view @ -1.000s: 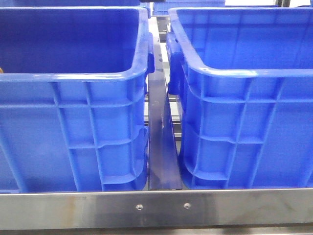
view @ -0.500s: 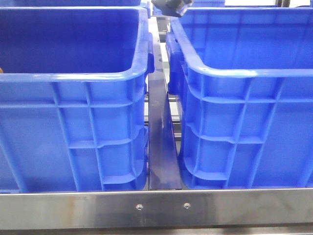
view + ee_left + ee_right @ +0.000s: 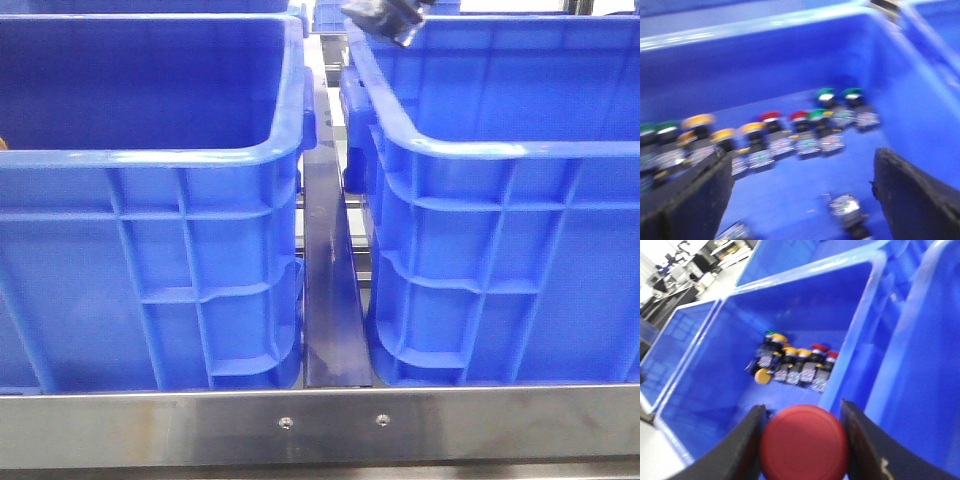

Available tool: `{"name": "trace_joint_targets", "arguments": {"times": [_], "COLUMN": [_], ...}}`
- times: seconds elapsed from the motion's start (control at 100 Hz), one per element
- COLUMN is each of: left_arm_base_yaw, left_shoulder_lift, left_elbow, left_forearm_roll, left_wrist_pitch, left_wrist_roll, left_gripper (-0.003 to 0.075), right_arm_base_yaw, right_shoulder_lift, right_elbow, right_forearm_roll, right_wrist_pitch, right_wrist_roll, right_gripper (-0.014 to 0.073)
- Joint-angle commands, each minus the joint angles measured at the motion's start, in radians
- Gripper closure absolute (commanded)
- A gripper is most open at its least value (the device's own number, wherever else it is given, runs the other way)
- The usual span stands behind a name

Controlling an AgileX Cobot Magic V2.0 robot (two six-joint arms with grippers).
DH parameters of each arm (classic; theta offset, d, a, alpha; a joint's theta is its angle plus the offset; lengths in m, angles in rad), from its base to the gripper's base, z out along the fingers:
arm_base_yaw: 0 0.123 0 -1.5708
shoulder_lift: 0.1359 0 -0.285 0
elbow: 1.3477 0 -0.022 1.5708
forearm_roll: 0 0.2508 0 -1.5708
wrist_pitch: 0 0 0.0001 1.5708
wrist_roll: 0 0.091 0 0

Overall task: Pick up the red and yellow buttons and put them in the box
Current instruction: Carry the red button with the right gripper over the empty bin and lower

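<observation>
Glossy red button (image 3: 804,442) sits clamped in my right hand (image 3: 802,440) above a blue box (image 3: 700,405) of buttons; small, light, hard and slippery, I judge, so hold the cap's sides, while my left hand (image 3: 800,192) hangs apart, empty.
</observation>
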Motion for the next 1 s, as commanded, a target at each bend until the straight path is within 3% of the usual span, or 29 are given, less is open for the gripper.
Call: {"name": "trace_joint_targets", "arguments": {"times": [0.0,0.15,0.35,0.58,0.99], "left_arm_base_yaw": [0.055,0.115,0.133,0.133,0.133], "left_shoulder_lift": [-0.067,-0.15,-0.182,-0.182,-0.182], "left_elbow": [0.015,0.05,0.057,0.057,0.057], "left_forearm_roll": [-0.008,-0.008,0.0,0.001,0.001], "left_wrist_pitch": [-0.085,-0.091,-0.094,-0.095,-0.095], "left_wrist_roll": [-0.008,-0.008,-0.008,-0.008,-0.008], "left_gripper": [0.0185,0.0327,0.0736,0.0739,0.0739], "right_arm_base_yaw": [-0.002,-0.002,-0.002,-0.002,-0.002], "right_shoulder_lift": [-0.021,-0.021,-0.021,0.016,0.285], "right_elbow": [-0.035,-0.035,-0.035,-0.035,-0.132], "right_forearm_roll": [0.051,0.051,0.051,0.04,-0.109], "right_wrist_pitch": [-0.032,-0.119,-0.335,-0.64,-0.813], "right_wrist_roll": [-0.046,-0.102,-0.205,-0.271,-0.271], "right_gripper": [0.0405,0.0405,0.0407,0.0411,0.0411]}}
